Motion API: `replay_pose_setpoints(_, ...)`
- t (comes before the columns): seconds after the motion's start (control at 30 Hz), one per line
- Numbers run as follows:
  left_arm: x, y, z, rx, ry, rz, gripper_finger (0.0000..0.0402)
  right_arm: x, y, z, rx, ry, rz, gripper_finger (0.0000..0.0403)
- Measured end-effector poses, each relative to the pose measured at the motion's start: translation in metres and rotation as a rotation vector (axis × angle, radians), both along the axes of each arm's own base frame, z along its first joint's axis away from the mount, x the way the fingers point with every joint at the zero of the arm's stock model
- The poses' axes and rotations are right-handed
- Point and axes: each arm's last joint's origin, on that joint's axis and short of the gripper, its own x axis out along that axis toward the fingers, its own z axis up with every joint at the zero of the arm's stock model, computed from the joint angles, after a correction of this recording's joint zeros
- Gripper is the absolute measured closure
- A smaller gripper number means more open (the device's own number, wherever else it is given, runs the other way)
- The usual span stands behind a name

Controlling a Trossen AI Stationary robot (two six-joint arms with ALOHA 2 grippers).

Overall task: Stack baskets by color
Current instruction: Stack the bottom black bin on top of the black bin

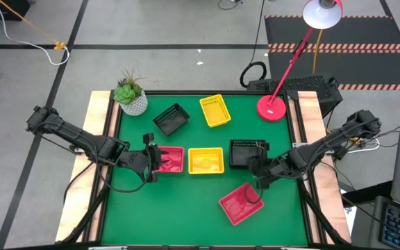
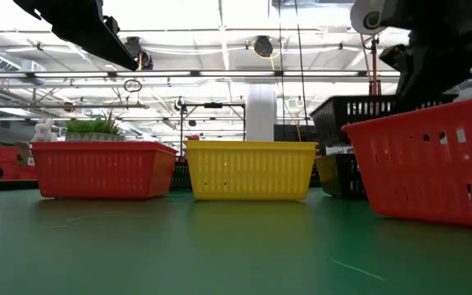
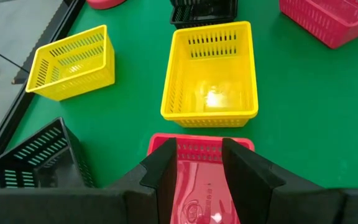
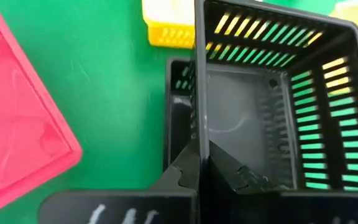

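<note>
My right gripper (image 4: 197,167) is shut on a black basket (image 1: 248,151) and holds it in the air, right of the table's middle. The held black basket (image 2: 357,106) hangs over a second black basket (image 4: 178,118) that stands on the mat. My left gripper (image 3: 201,180) hovers open above a red basket (image 1: 170,160) left of centre, touching nothing. A yellow basket (image 1: 205,161) stands between the red one and the black pair. A second red basket (image 1: 242,203) lies toward the near edge. Another yellow basket (image 1: 215,110) and a third black one (image 1: 171,119) stand farther back. My right gripper pinches one side wall (image 4: 195,134) of the black basket at its rim, with one finger inside and one outside. The fingers come slanting down from the table's right side. The basket is lifted clear, opening up, roughly level above the lower black basket (image 2: 340,176).
A white plant pot (image 1: 132,99) stands at the far left corner and a red lamp base (image 1: 272,107) at the far right. Bare green mat lies along the near edge left of the near red basket (image 2: 433,164).
</note>
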Motion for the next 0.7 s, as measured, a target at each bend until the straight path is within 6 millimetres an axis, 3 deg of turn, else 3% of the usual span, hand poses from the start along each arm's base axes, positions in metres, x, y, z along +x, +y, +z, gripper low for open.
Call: replay_pose_setpoints(0.7,0.0,0.0,0.0,0.002,0.001,-0.002,0.0273,-0.001,-0.001,-0.021,0.004,-0.041,0.017,0.0393)
